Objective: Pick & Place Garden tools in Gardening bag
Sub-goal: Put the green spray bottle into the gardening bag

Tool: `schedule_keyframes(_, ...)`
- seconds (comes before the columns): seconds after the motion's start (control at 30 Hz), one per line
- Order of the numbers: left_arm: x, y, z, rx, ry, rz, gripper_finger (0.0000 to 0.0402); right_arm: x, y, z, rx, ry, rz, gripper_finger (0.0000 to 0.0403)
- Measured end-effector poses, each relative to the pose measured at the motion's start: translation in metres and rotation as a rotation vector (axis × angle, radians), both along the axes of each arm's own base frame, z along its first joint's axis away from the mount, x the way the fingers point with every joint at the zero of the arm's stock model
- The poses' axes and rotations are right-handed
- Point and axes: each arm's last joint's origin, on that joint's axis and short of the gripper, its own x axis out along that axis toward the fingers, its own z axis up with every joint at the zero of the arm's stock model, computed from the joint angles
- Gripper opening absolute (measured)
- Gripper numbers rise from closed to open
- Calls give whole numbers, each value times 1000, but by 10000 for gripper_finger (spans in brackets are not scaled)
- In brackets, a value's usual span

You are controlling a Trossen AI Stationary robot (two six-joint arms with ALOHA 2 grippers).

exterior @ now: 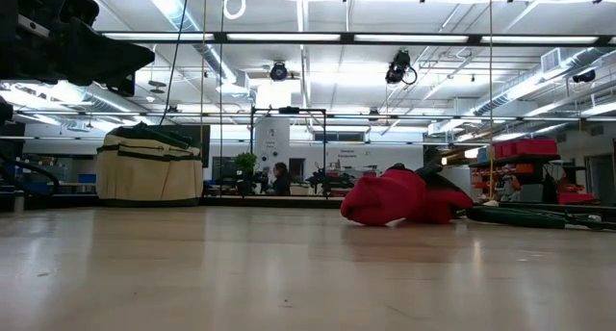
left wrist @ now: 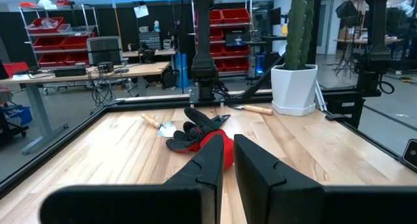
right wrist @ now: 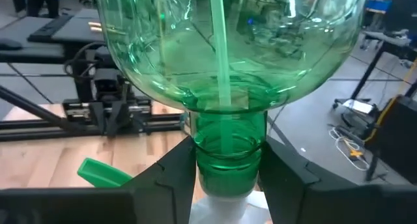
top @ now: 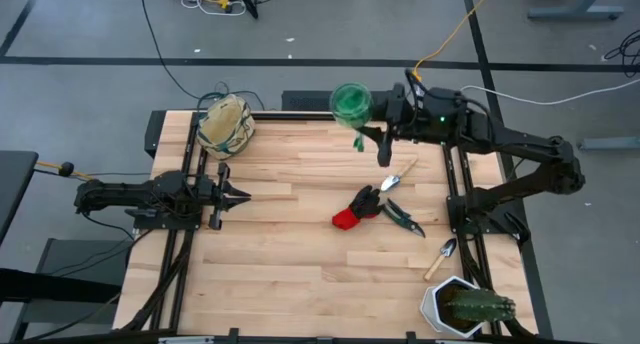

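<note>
The green spray bottle [right wrist: 225,74] fills the right wrist view, its neck clamped between the two fingers [right wrist: 163,178] of the right gripper [right wrist: 225,175], with the dip tube visible inside the clear body. In the high view, the same bottle [top: 351,104] hangs at the far edge of the wooden table [top: 300,264], held aloft by the right gripper [top: 372,112], right of the gardening bag.

The gardening bag [top: 224,124], beige with green trim, stands at the far left corner of the table; in the low view it [exterior: 149,165] rests upright on the tabletop.

The left gripper [top: 232,195] waits well above the table's left side, its fingers [left wrist: 257,172] only a narrow slit apart.

The white pot with a cactus [top: 462,306] sits at the near right corner.

The red-and-black glove [top: 358,208] lies near the table centre, with the pruning shears [top: 402,215] just beside it on the right. One wooden-handled trowel [top: 397,176] lies just beyond the glove; a second trowel [top: 441,257] lies between the shears and the pot.
</note>
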Motion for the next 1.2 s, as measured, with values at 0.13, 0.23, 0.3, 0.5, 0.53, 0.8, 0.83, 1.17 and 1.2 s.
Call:
schedule_keyframes(0.13,0,0,0,0,1,0,44,-1,-8,4,-2,-45,25,149)
schedule_keyframes(0.23,0,0,0,0,0,0,44,-1,-11,9,-6,-99,51,149)
schedule_keyframes(0.3,0,0,0,0,0,0,44,-1,-13,12,-11,-128,67,149)
schedule_keyframes(0.5,0,0,0,0,1,5,44,-2,-16,17,-22,-174,91,149)
schedule_keyframes(0.53,0,0,0,-1,0,9,44,-2,-16,17,-23,-177,91,149)
schedule_keyframes(0.8,0,1,0,-1,0,26,44,-2,-15,18,47,-205,118,149)
schedule_keyframes(0.83,0,1,0,-1,0,27,44,-2,-15,18,64,-209,116,149)
schedule_keyframes(1.17,0,1,0,-1,-2,29,44,-3,-15,36,91,-408,107,149)
schedule_keyframes(1.2,0,1,0,-1,-2,27,44,-4,-15,38,85,-430,110,149)
